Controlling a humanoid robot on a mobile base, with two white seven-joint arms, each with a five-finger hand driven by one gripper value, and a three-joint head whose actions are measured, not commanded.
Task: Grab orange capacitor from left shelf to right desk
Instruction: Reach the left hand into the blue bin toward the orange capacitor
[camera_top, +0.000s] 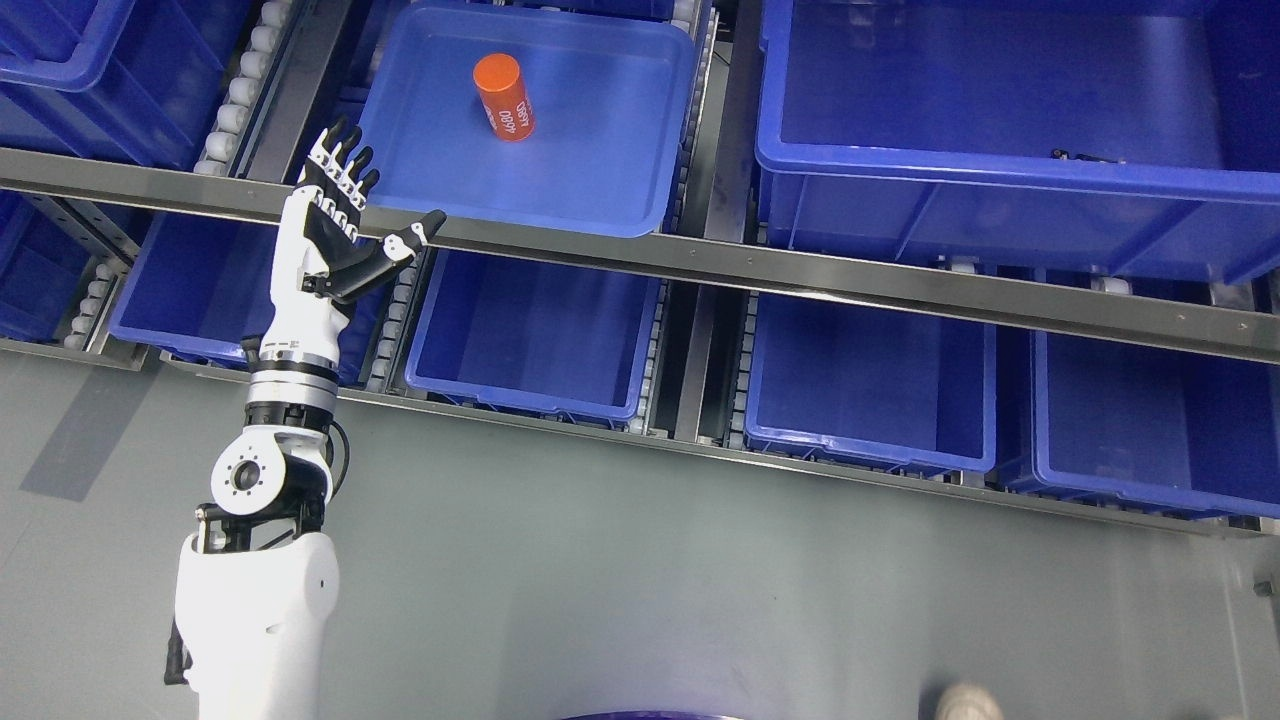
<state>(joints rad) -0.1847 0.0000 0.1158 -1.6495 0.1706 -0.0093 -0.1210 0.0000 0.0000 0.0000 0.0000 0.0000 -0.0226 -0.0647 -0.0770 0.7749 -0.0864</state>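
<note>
An orange cylindrical capacitor (503, 97) with white print lies in a shallow blue tray (610, 190) on the upper shelf level. My left hand (352, 205) is raised in front of the shelf rail, at the tray's lower left corner, below and left of the capacitor and apart from it. Its fingers are straight and spread, thumb pointing right, holding nothing. The right arm is out of view.
A metal shelf rail (800, 270) runs across below the tray. A large deep blue bin (1000, 170) sits to the right of it. Several blue bins (540, 340) fill the lower level. Grey floor (640, 580) lies in front. A shoe tip (968, 703) shows at the bottom edge.
</note>
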